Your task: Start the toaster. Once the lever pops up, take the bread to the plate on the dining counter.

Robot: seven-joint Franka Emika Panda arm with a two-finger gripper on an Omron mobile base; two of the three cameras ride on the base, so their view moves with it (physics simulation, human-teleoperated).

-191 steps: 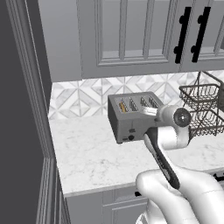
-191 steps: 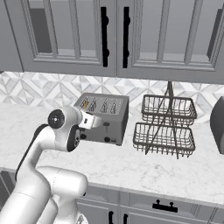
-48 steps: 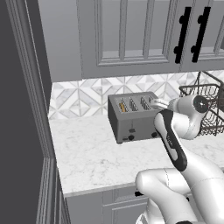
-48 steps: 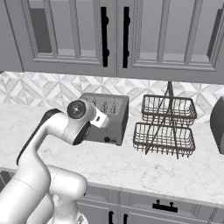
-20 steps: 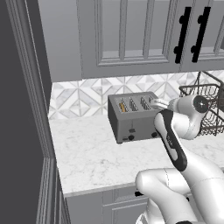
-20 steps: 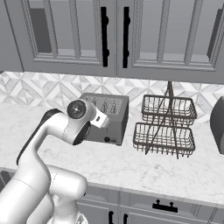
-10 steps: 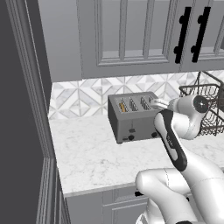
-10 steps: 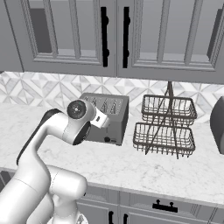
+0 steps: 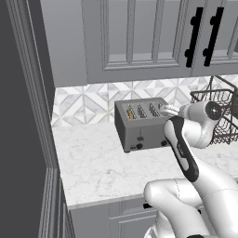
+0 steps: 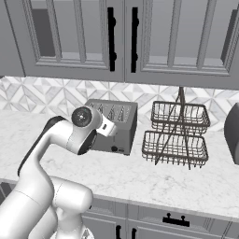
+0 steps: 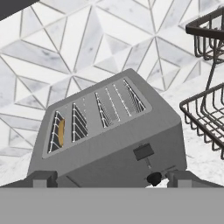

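The grey four-slot toaster (image 9: pixel 142 124) stands on the marble worktop against the tiled wall. The bread (image 9: pixel 130 113) sits down in its leftmost slot, with just its tan edge showing. In the hand view the toaster (image 11: pixel 109 144) is close below, with the bread (image 11: pixel 61 131) at left. A dark lever (image 11: pixel 143 152) sits at the top of its slit, above a round knob (image 11: pixel 153 178). My gripper (image 9: pixel 163 109) hovers by the toaster's right end, open and touching nothing. Its fingertips (image 11: pixel 42 178) straddle the front face. The arm covers part of the toaster (image 10: pixel 119 122) in the right base view.
A two-tier dark wire basket rack (image 10: pixel 176 135) stands just right of the toaster, close to my hand (image 11: pixel 205 87). A grey appliance (image 10: pixel 232 133) is at the far right. Cabinets hang overhead and a tall dark panel (image 9: pixel 21 116) closes the left side.
Since the oldest frames my hand has swung from in front of the toaster to its right end. Over the last seconds nothing has moved.
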